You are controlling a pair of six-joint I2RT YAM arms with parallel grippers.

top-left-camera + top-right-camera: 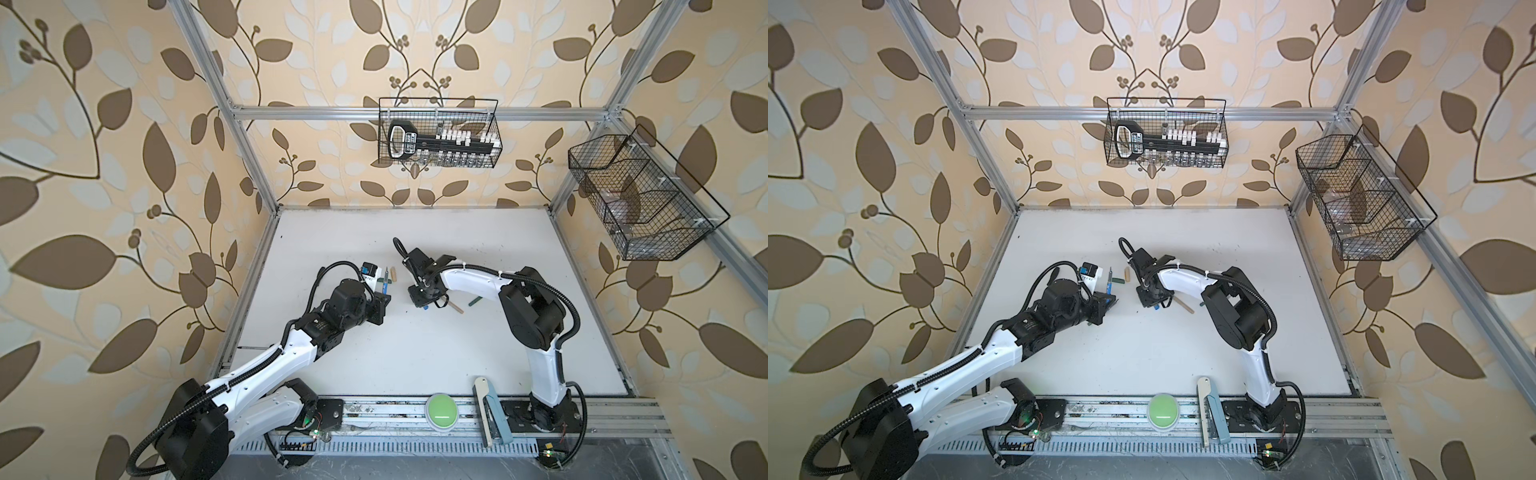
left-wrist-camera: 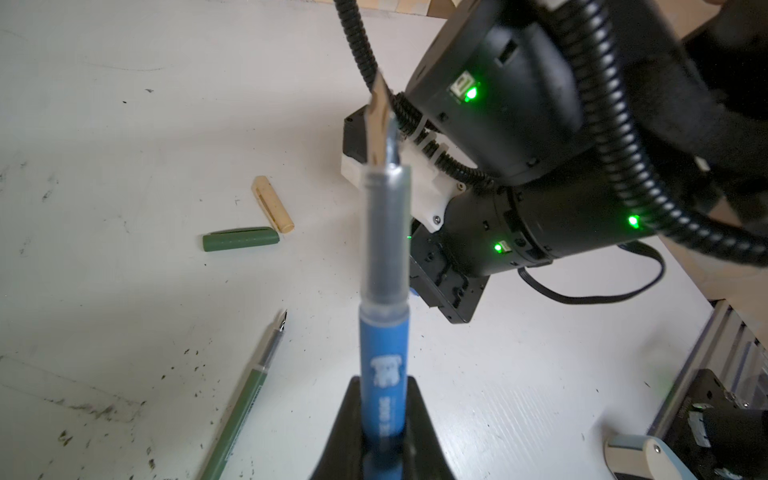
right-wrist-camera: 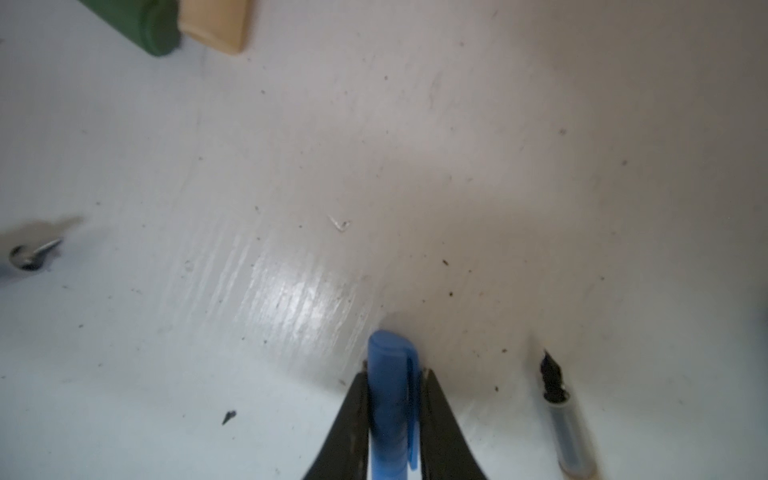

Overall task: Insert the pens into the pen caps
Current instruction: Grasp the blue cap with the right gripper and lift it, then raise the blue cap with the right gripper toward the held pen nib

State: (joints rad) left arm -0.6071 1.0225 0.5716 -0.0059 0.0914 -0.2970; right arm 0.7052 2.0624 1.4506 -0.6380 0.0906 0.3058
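Note:
My left gripper [image 2: 382,384] [image 1: 384,296] is shut on the blue pen [image 2: 384,332] [image 1: 387,284], whose nib points away from it. My right gripper [image 3: 395,374] [image 1: 426,305] is shut on the blue pen cap [image 3: 390,374], low over the white table [image 1: 415,353]. A green cap [image 2: 241,240] and a beige cap [image 2: 272,203] [image 1: 400,274] lie together beyond the blue pen's tip. One green pen [image 2: 245,399] lies on the table near my left gripper. A beige pen [image 1: 456,306] [image 3: 569,432] and another green pen [image 1: 473,301] lie beside my right gripper.
A green round button [image 1: 441,411] and a beige-and-blue tool [image 1: 492,415] sit on the front rail. Wire baskets hang on the back wall [image 1: 438,133] and the right wall [image 1: 640,199]. The two grippers face each other near the table's middle.

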